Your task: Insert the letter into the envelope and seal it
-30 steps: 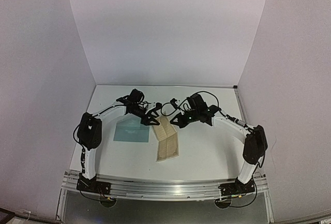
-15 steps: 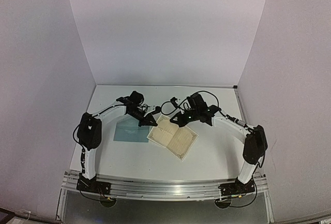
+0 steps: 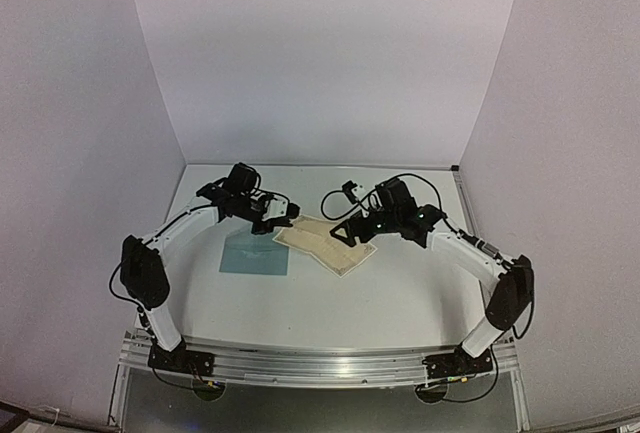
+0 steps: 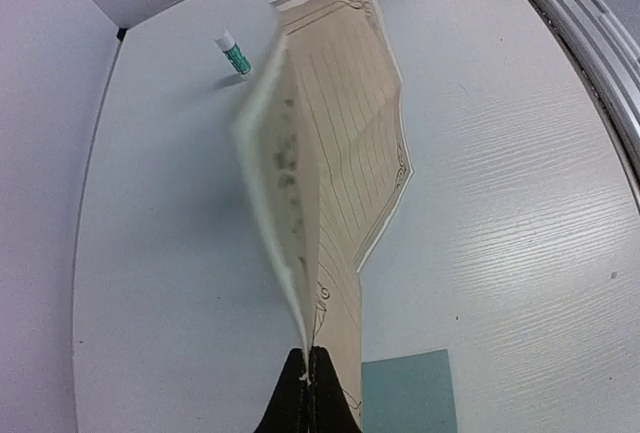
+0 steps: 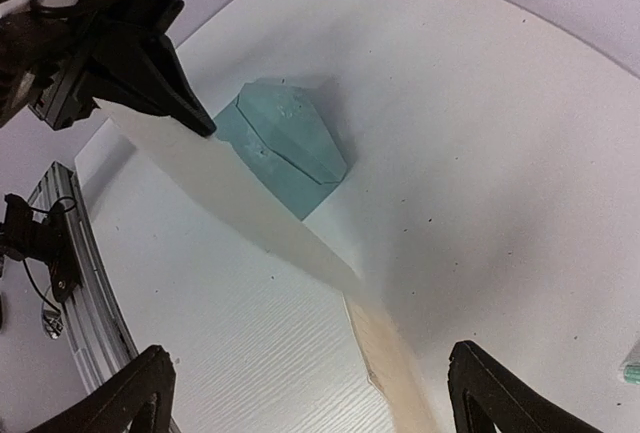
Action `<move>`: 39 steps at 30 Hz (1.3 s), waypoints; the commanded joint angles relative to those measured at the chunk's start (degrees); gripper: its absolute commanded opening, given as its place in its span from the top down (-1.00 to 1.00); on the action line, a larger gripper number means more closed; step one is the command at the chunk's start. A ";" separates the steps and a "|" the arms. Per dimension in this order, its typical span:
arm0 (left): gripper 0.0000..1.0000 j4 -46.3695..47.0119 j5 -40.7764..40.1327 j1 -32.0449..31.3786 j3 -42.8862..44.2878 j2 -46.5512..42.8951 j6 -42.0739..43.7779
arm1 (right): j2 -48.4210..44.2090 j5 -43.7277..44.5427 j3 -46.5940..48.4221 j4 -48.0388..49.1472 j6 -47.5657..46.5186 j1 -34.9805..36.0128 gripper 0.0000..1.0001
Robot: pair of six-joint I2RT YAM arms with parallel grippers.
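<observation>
Left gripper (image 4: pixel 308 381), clamped shut on one edge of the letter (image 4: pixel 350 133), holds up a sheet that is still partly folded. Right gripper (image 5: pixel 312 378) gapes wide, holding nothing. The envelope (image 3: pixel 255 256) lies flat beside them, not yet filled.

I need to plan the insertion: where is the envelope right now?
In the top view the envelope lies flat on the table, left of centre, just left of the letter that the left tool pinches by one edge.
</observation>
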 commanded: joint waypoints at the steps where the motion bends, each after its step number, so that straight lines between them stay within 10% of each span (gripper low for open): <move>1: 1.00 -0.34 -1.24 -0.19 2.41 -3.13 3.35 | -3.82 5.36 0.03 -5.27 -7.26 0.41 -0.87; 21: 1.00 -4.26 -4.14 -1.16 6.95 -5.13 -3.03 | 0.55 1.00 -1.49 -6.05 -7.21 1.03 -0.61; 26: 1.00 -3.30 -4.47 -1.16 6.57 -5.44 -3.91 | 3.51 -0.51 0.35 -4.83 -5.86 1.03 -0.21; 33: 1.00 -2.57 -4.95 -1.16 5.47 -6.02 -4.69 | 3.29 -0.05 -1.25 -1.87 -0.62 1.02 0.98; 39: 1.00 -2.56 -5.11 -2.20 2.53 -7.95 -4.24 | 3.61 3.86 -0.61 1.18 5.05 1.03 1.00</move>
